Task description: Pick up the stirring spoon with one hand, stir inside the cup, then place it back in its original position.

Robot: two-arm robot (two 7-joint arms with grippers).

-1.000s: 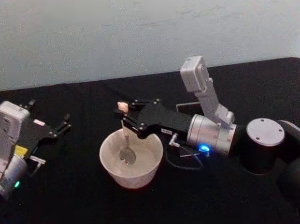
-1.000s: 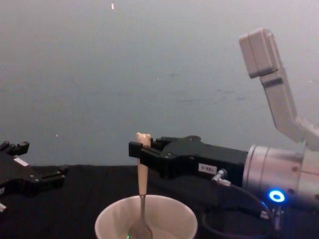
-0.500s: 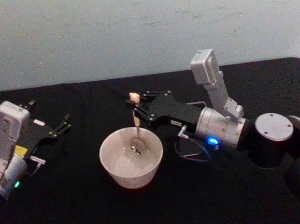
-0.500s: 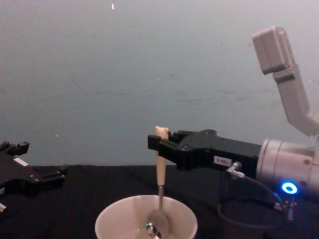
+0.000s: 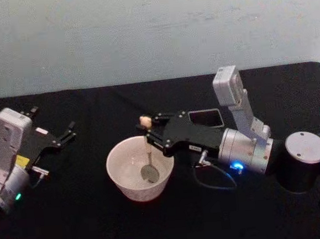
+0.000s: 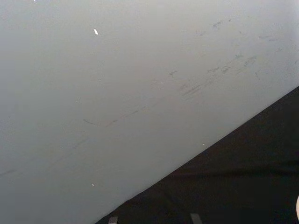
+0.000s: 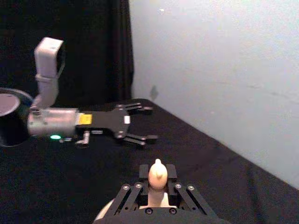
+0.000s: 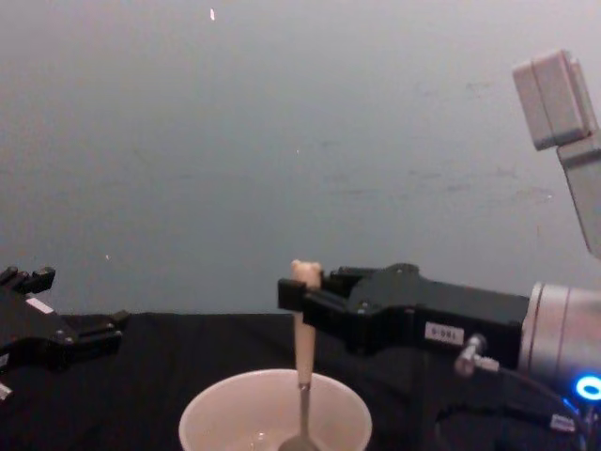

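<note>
Beige-handled, the stirring spoon (image 5: 147, 148) stood upright at frame centre, its metal bowl low inside the cup (image 5: 115, 166) for stirring. The right gripper (image 5: 150, 131) clenched the handle under the bear head. The dark holder (image 5: 204, 111) sat behind that arm. The left gripper (image 5: 68, 133) was parked at the left, fingers spread.

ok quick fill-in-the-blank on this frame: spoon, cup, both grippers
1. The right gripper is shut on the stirring spoon by its beige ____.
2. The spoon's metal bowl is ____ the cup.
3. The left gripper, parked off to the left, has its fingers ____.

Missing words: handle; inside; open.
</note>
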